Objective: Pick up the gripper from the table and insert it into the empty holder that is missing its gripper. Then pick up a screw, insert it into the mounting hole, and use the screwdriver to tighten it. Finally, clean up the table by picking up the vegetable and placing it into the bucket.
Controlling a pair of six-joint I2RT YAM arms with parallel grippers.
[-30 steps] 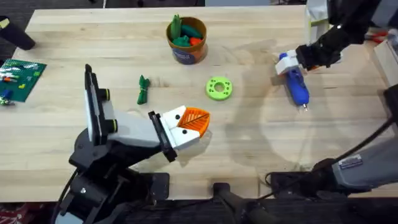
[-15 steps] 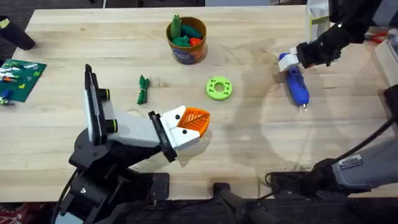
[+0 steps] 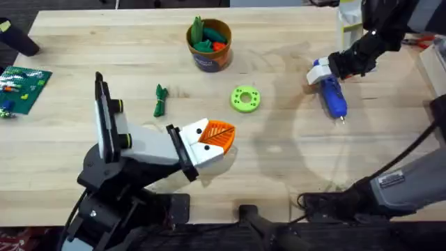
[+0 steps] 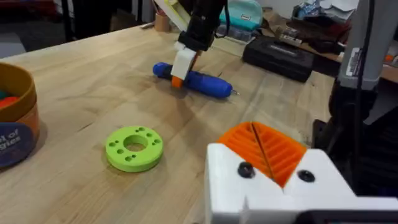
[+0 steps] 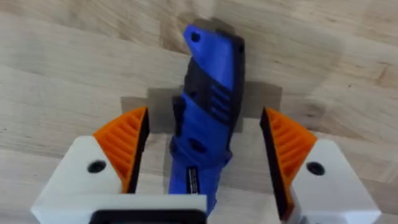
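The blue screwdriver (image 3: 332,94) lies flat on the table at the right, bit toward the front edge. My right gripper (image 3: 327,70) is lowered over its rear end, open; in the right wrist view the orange pads (image 5: 124,146) stand either side of the screwdriver (image 5: 208,112) with gaps. My left gripper (image 3: 219,136) is held up above the table near the front centre, shut on nothing, its pads (image 4: 264,146) pressed together. The dark green vegetable (image 3: 160,100) lies left of centre. The orange-brown bucket (image 3: 209,52) stands at the back centre with toy vegetables in it. Holder and screw are out of view.
A lime-green disc with holes (image 3: 245,98) lies mid-table between the vegetable and the screwdriver. A green circuit board (image 3: 22,87) sits at the left edge. A white-and-yellow box (image 3: 350,17) stands at the back right.
The right gripper has shifted slightly over the screwdriver's rear end. The screwdriver and the left arm have stayed in place.
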